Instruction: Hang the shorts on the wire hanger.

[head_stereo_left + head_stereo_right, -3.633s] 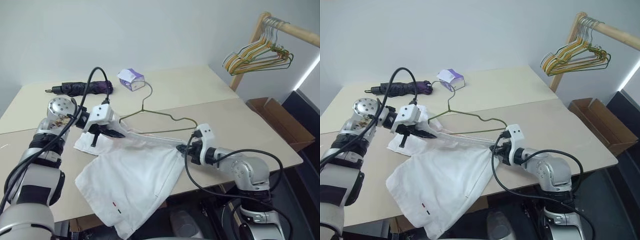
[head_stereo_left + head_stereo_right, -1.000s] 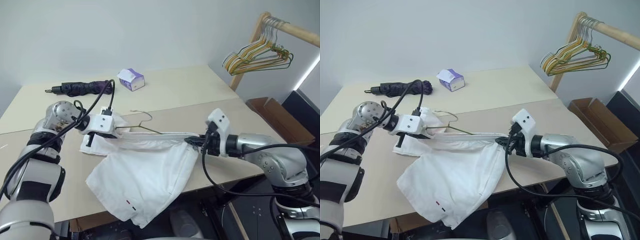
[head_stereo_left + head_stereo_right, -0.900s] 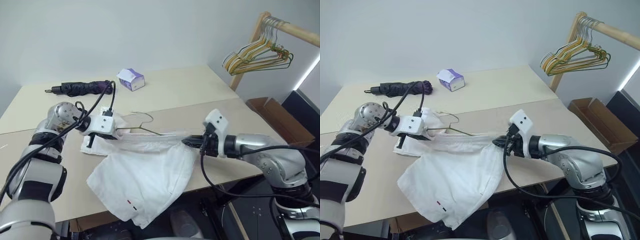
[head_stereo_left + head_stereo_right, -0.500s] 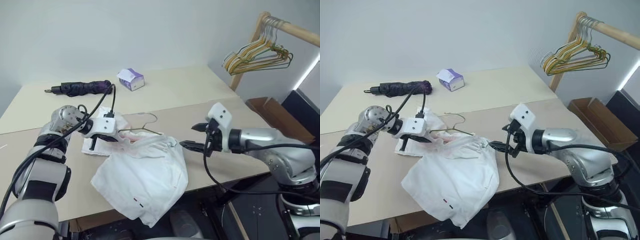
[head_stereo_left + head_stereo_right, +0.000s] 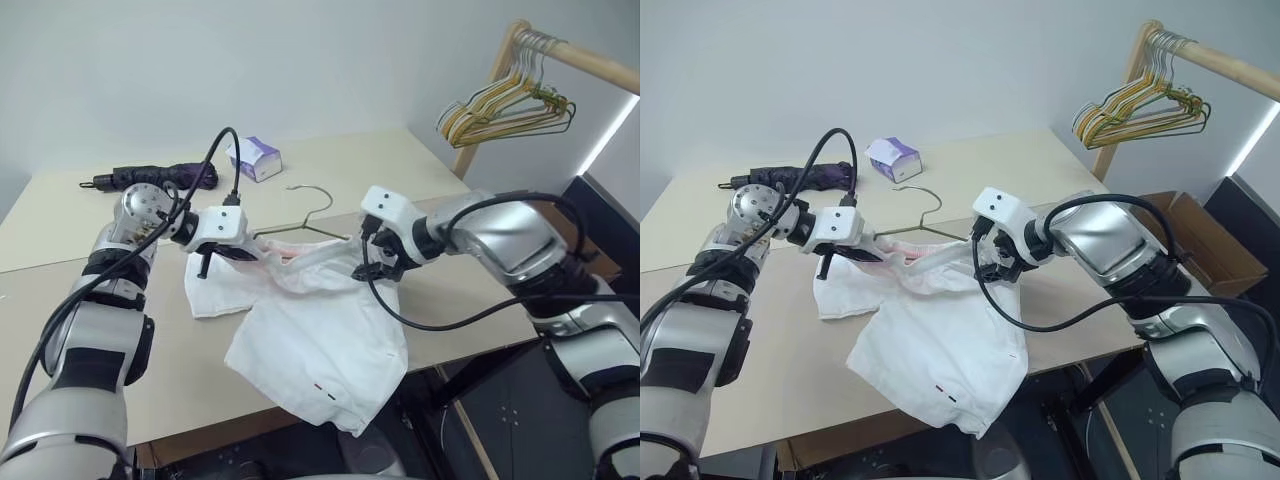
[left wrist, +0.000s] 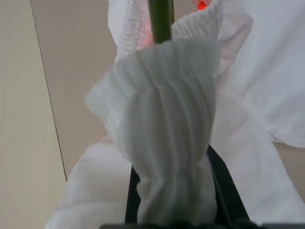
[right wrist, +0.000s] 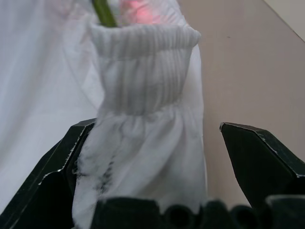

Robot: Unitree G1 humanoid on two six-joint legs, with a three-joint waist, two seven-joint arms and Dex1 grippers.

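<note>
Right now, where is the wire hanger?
In the left eye view the wire hanger is mid-table between the two pincers, its hook toward the purple box and its lower part inside the waistband of the shorts.

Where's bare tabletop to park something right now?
Free: far right corner of the table, past the tissue box; near left strip beside the shorts. Crowded: the middle, where left gripper, right gripper, shorts and wire hanger bunch; the umbrella takes far left.
</note>
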